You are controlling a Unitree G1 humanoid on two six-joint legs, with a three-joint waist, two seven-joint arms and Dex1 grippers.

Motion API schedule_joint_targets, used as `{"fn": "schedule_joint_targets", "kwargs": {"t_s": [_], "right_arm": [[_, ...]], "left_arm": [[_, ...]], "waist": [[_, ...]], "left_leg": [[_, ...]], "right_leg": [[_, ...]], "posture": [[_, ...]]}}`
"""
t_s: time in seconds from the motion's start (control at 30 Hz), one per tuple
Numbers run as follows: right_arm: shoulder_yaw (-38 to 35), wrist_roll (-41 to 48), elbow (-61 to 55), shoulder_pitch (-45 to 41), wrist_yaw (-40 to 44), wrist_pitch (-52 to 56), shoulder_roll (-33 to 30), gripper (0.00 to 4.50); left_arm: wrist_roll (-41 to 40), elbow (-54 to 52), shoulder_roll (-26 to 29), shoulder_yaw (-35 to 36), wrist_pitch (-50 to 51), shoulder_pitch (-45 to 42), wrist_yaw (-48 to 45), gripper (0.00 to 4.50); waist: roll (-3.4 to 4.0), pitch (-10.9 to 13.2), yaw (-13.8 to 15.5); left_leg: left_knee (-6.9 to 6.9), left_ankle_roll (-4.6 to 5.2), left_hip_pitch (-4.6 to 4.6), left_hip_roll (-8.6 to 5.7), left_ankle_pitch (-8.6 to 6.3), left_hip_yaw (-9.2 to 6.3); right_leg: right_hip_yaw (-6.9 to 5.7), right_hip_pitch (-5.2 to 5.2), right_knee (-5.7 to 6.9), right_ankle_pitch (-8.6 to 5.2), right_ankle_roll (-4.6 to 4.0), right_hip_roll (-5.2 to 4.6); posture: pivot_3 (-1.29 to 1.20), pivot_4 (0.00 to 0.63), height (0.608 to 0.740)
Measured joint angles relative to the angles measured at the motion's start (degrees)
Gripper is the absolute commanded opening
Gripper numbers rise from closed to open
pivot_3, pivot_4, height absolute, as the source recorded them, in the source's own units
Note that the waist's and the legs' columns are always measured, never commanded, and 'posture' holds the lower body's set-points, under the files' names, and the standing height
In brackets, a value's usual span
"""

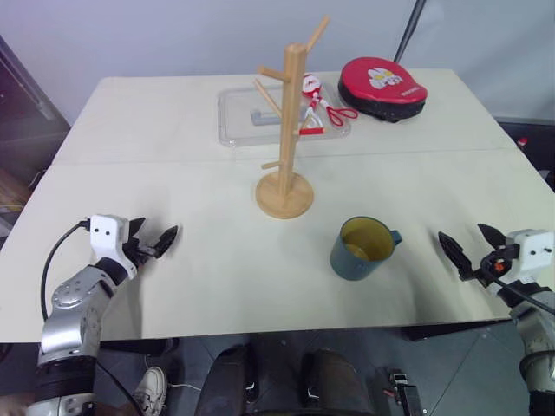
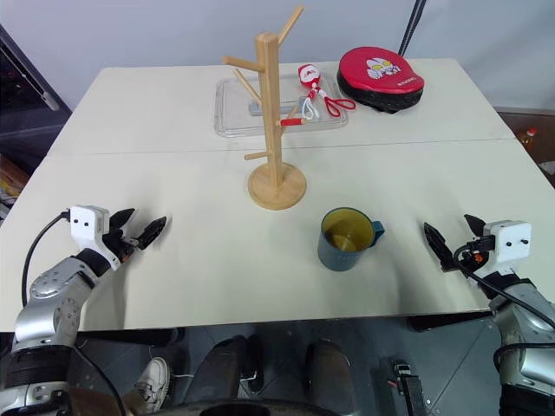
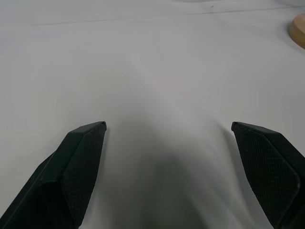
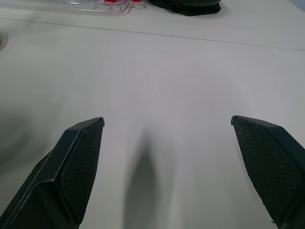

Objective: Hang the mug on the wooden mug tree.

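Nearest of all are the two grippers, poised over the front edge of the pale, cream-coloured bench (image 1: 173,286). On the left, the left gripper (image 1: 152,238) has its two black fingers (image 3: 78,162) spread wide apart with nothing between them, only bare bench surface beneath. On the right, the right gripper (image 1: 473,243) likewise has its black fingers (image 4: 76,162) parted wide and empty, pointing across the bench.

Between the two grippers, closer to the right one but well apart from it, stands the dark blue-grey mug with a mustard-yellow inside (image 1: 362,248). It sits upright on the bench, its small loop handle turned toward the right gripper.

Behind the mug and to its left stands the tall light-wood mug tree (image 1: 287,139), a post on a round disc base with thin pegs angled upward. No peg carries anything. The mug and the tree's base are near each other but do not touch.

Farther back, behind the tree, lies a clear plastic tray (image 1: 238,121) with a grey item inside. A pair of red-handled scissors (image 1: 334,110) and a small red-and-white figure (image 1: 310,87) lie at the tray's right end. Just beyond them, on the far right part of the bench, rests a red and black round padded case (image 1: 382,88).
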Motion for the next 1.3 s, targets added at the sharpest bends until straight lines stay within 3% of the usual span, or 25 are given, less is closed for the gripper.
{"fn": "schedule_joint_targets", "kwargs": {"t_s": [0.43, 0.6, 0.73, 0.97, 1.3], "right_arm": [[0.0, -0.7, -0.1, 1.3, 0.3, -0.3, 0.2, 4.43], [0.0, 0.6, -5.5, 4.1, 0.3, 0.6, 0.8, 4.43], [0.4, 2.9, -13.1, 7.7, 1.0, 2.9, 0.9, 4.43], [7.7, 3.1, -22.5, 13.4, 3.2, 5.3, 1.2, 4.43], [11.3, 1.4, -23.3, 12.3, 2.1, 4.4, 3.0, 4.43]], "left_arm": [[-0.3, -2.6, -0.9, -1.5, -0.3, -0.4, -2.8, 4.5], [-1.7, -8.0, -0.7, -6.2, -0.5, -1.0, -9.8, 4.5], [-3.1, -12.3, 2.7, -11.0, 1.0, -1.3, -17.9, 4.5], [-4.1, -17.7, 5.9, -15.7, 2.6, -2.6, -26.2, 4.5], [-4.3, -19.7, 5.9, -16.7, 4.3, -3.8, -27.1, 4.5]], "waist": [[0.0, 0.0, 0.0], [0.02, 0.0, 0.0], [0.07, 0.0, -0.1], [0.12, -0.1, 0.0], [0.12, -0.1, 0.0]], "left_leg": [[0.01, 0.01, 0.01, -0.01, 0.01, 0.01], [0.02, 0.0, 0.02, -0.01, 0.01, 0.02], [0.0, -0.01, 0.04, 0.01, 0.02, 0.02], [0.02, -0.01, 0.05, 0.01, 0.02, 0.01], [0.03, 0.0, 0.05, 0.01, 0.02, 0.0]], "right_leg": [[0.0, 0.03, 0.01, 0.02, 0.03, 0.03], [0.0, 0.04, 0.02, 0.03, 0.05, 0.04], [0.0, 0.03, 0.02, 0.02, 0.04, 0.07], [0.01, 0.06, 0.01, 0.02, 0.03, 0.05], [0.01, 0.05, 0.02, 0.02, 0.04, 0.09]], "posture": [[0.0, 0.15, 0.74], [0.0, 0.15, 0.74], [0.0, 0.15, 0.74], [0.0, 0.15, 0.74], [0.0, 0.15, 0.74]]}}
